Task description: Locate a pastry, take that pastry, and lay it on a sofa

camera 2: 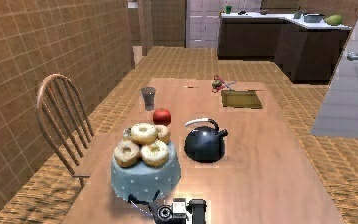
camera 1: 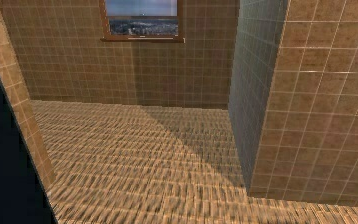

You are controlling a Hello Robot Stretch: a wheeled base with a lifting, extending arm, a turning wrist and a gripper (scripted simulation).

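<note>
If advanced blindly toward pastries (camera 2: 154, 153) heaped on blue bowl (camera 2: 142, 180), could knock some off against kettle (camera 2: 205, 142). Cannot tell gripper (camera 2: 152, 207) finger state or load.

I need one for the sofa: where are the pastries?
In the arm side view, the pastries sit piled on a blue stand on the wooden table, just left of the black kettle.

Beside me a long brown wooden table (camera 2: 287, 175) bears a pale-blue round bowl (camera 2: 144, 182), with a black kettle (camera 2: 205, 144) at its two o'clock.
</note>
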